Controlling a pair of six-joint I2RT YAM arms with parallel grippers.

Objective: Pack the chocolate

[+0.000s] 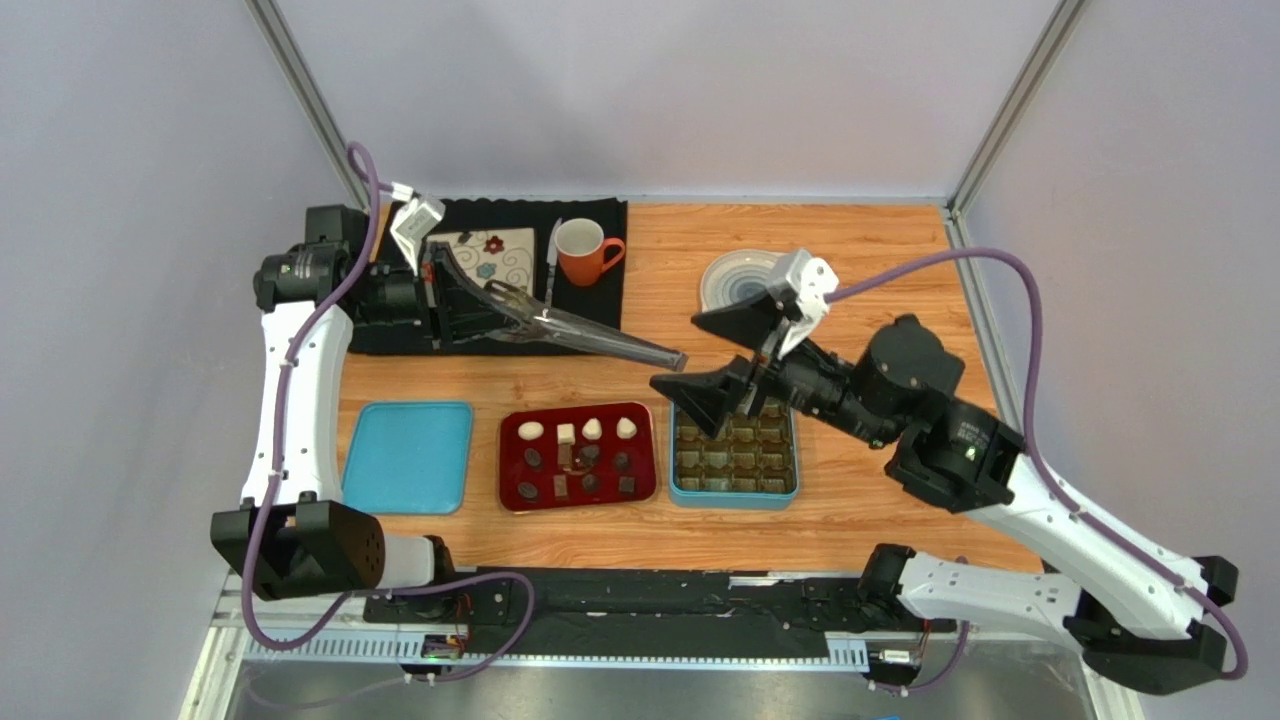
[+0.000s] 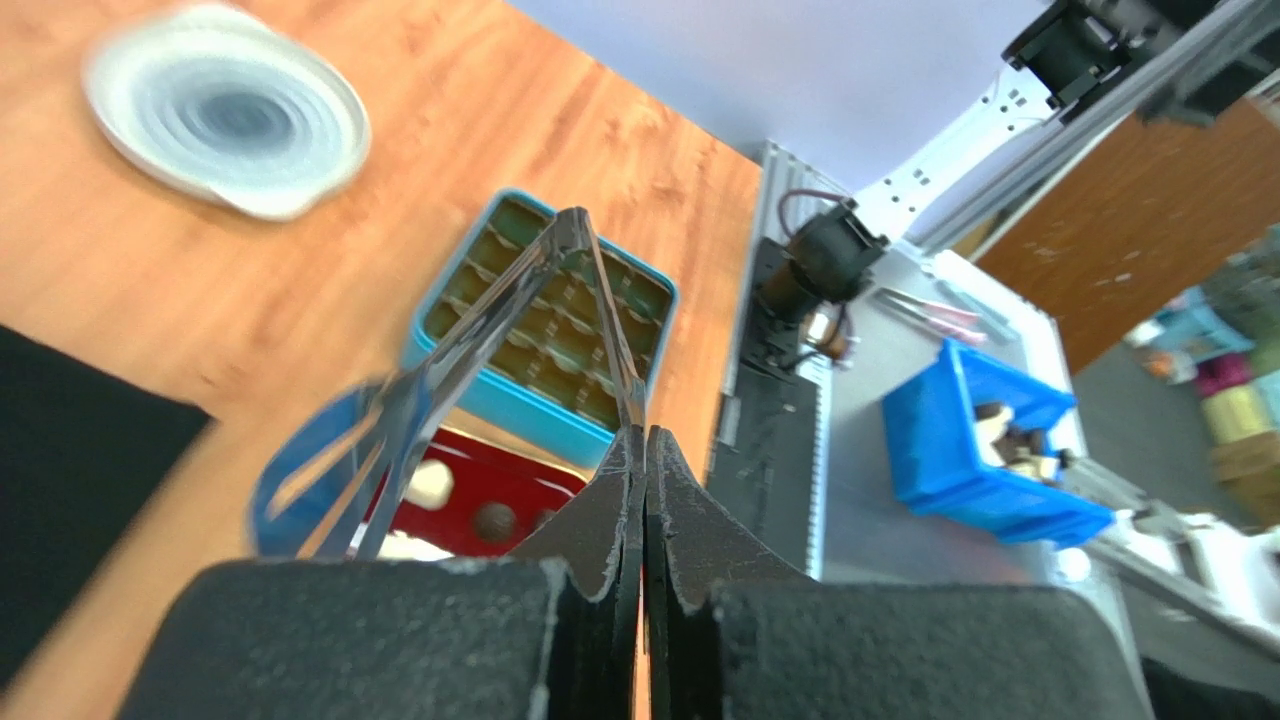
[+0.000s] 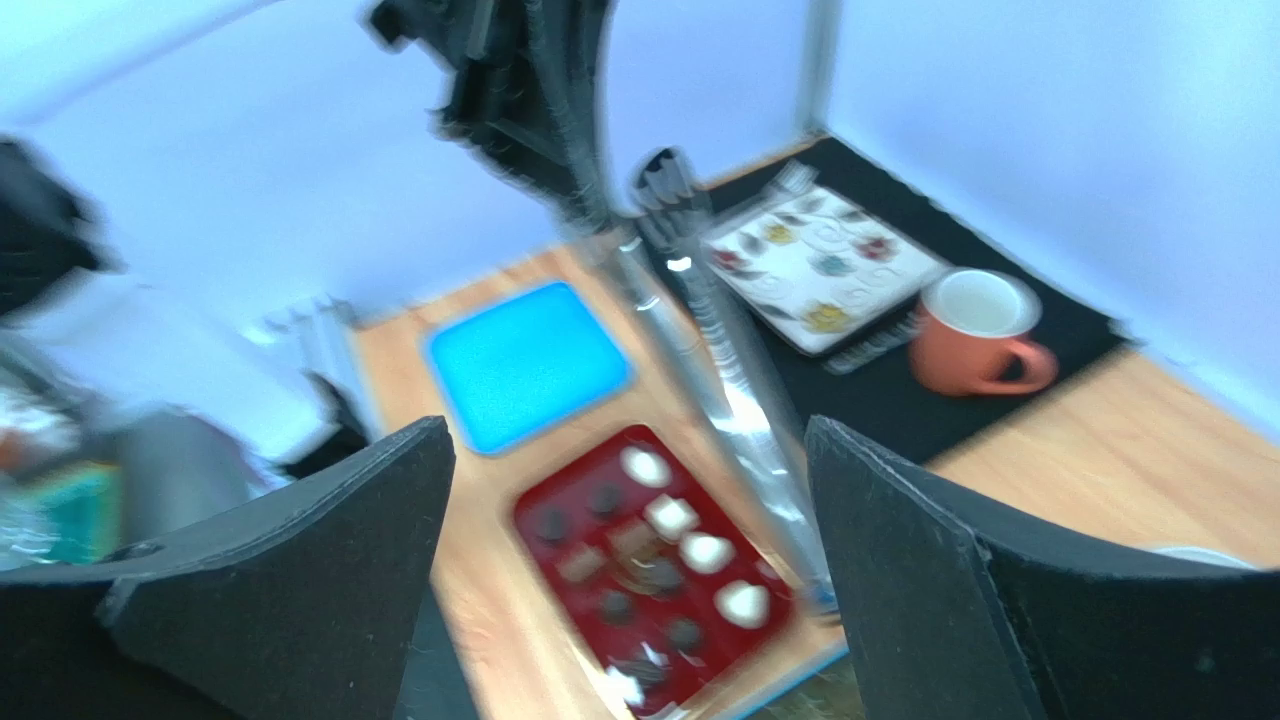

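The chocolate, white and dark bonbons, lies on a red tray at the table's front middle. It also shows in the right wrist view and the left wrist view. A teal box with a brown gridded insert stands right of the tray. My left gripper is shut on metal tongs, whose tips reach toward the box; the left wrist view shows the gripper and the tongs. My right gripper is open and empty above the box, and shows in its own view.
A teal lid lies left of the red tray. On a black mat at the back are a patterned square plate and an orange mug. A round white plate lies behind the right gripper.
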